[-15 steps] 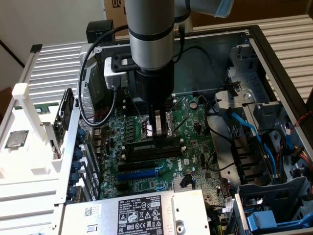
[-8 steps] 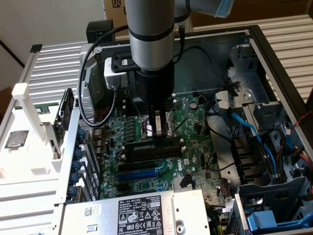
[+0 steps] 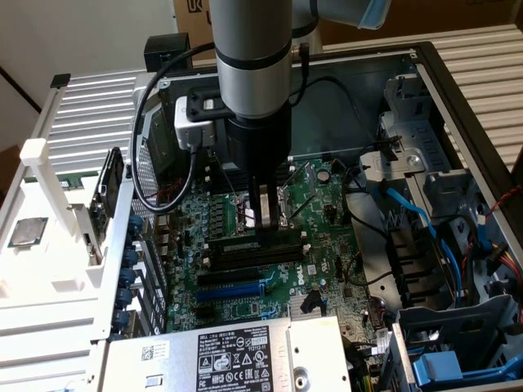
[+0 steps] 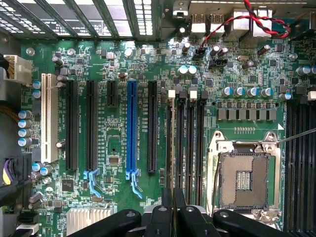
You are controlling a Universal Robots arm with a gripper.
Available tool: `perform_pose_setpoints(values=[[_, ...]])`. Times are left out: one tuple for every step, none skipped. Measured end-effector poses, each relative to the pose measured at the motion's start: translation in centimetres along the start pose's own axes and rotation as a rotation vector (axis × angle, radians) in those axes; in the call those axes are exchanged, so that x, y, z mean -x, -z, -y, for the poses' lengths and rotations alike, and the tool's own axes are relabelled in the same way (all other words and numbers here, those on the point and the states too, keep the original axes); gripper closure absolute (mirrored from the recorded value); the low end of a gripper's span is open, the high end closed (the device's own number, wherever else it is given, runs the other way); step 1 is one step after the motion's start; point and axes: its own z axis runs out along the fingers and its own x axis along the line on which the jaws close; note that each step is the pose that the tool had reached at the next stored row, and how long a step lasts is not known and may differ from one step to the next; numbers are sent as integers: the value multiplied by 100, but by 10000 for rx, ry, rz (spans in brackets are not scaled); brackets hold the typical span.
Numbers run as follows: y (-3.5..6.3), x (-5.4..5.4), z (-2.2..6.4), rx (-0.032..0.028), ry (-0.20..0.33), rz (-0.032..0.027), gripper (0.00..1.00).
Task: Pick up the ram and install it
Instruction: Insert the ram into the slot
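Note:
My gripper (image 3: pixel 263 219) hangs straight down from the arm into the open computer case, over the green motherboard (image 3: pixel 327 245). Its two fingers are shut on the ram (image 3: pixel 286 238), a long dark stick lying along the black memory slots just below the fingertips. I cannot tell whether the stick is pressed home. In the wrist view the gripper (image 4: pixel 173 210) has its fingers close together, in line with the row of memory slots (image 4: pixel 190 143) beside the empty processor socket (image 4: pixel 244 180).
A power supply with a label (image 3: pixel 237 355) sits at the near edge of the case. Blue cables (image 3: pixel 417 220) and a drive cage (image 3: pixel 458 343) crowd the exterior view's right. A silver processor (image 3: pixel 26 233) lies on the white stand outside. A blue expansion slot (image 4: pixel 131 128) runs beside the memory slots.

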Motion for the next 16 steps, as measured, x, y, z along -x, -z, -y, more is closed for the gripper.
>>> perform_pose_setpoints(values=[[-3, 0, 0, -1, 0, 0, 87], [-5, 0, 0, 0, 0, -2, 87], [-9, 0, 0, 0, 0, -4, 87], [-11, 0, 0, 0, 0, -4, 87], [-11, 0, 0, 0, -3, -4, 87], [-11, 0, 0, 0, -7, -5, 87], [-11, 0, 0, 0, -15, -5, 87], [-12, 0, 0, 0, -27, -6, 87], [-12, 0, 0, -1, -42, -6, 87], [-13, 0, 0, -1, -55, -8, 87], [-13, 0, 0, -1, -65, -9, 87], [-14, 0, 0, -1, -68, -12, 87], [-14, 0, 0, -1, -69, -19, 87], [-14, 0, 0, -1, -69, -19, 87], [-14, 0, 0, -1, -70, -18, 87], [-14, 0, 0, -1, -70, -19, 87]])
